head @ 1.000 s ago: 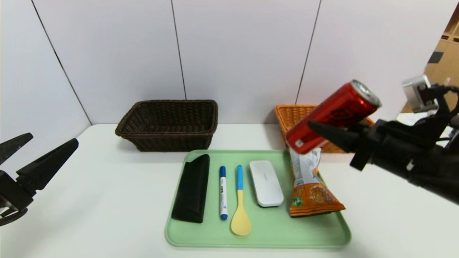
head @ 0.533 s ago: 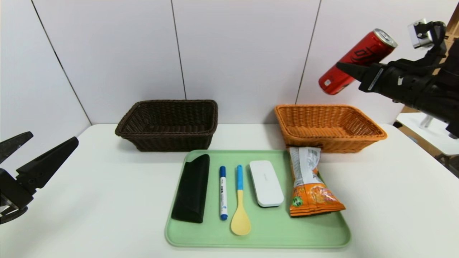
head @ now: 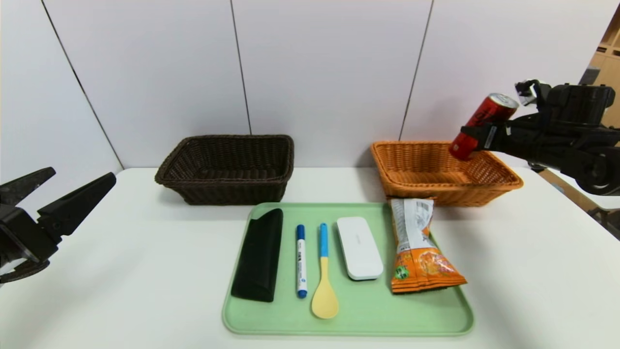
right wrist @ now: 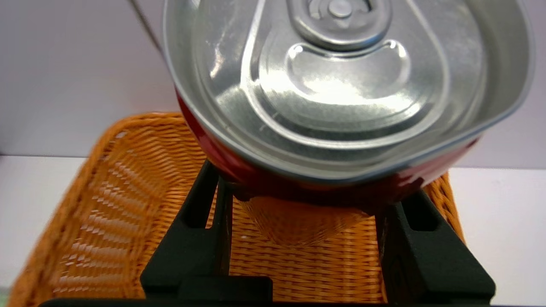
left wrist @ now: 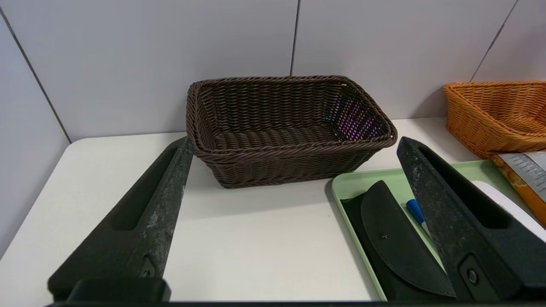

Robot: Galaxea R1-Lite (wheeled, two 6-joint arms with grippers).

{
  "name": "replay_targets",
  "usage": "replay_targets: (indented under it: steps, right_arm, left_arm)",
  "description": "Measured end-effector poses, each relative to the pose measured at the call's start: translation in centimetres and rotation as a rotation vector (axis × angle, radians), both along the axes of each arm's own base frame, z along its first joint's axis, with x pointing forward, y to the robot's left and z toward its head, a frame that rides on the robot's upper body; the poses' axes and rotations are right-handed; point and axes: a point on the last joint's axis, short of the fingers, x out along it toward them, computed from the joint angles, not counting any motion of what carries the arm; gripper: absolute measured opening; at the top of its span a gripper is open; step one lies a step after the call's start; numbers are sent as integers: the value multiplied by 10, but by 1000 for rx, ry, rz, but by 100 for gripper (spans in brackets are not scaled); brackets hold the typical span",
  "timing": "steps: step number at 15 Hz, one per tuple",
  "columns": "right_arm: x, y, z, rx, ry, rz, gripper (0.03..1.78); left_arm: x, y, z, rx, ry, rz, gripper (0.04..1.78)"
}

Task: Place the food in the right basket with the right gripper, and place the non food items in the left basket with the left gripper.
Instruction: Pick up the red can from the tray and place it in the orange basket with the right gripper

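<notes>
As you look across the table from its near edge, note the green tray (head: 348,320) first. It carries, from the robot's left to its right, the long black case (head: 259,254), the white marker (head: 301,261), the blue-handled spoon (head: 324,276), the white oblong case (head: 359,247) and the orange snack bag (head: 419,252), whose upper end lies just beside the front wall of the orange basket (head: 443,196). None of these items is sorted yet.

At the near left edge of the table, the left gripper (head: 53,194) hangs above the surface with its jaws spread wide and nothing between them. Treat it as waiting its turn.

Farther back, the dark brown basket (head: 227,169) stands against the wall; nothing shows inside it. The orange basket stands to its right, well apart from it.

Judge the step in hand as the first food placement. The right gripper (head: 477,138) is clamped across the body of the red soda can (head: 482,123), jaws partly closed on it. The can hangs tilted, silver top up and toward the arm, its base over the basket's far right portion and clear of the weave.

For the next move, lower the can inside the rim before parting the jaws, so that it does not roll or bounce out.
</notes>
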Motion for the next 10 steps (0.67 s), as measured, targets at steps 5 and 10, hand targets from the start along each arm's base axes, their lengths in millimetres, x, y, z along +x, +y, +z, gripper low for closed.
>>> replay_targets:
  steps: [5, 10]
  right_arm:
    - [10, -2, -17, -46, 37, -3, 91]
    - [16, -2, -31, -108, 62, 11, 91]
  left_arm:
    - [29, -2, 2, -2, -32, 0, 169]
    - [48, -3, -7, 1, 16, 0, 169]
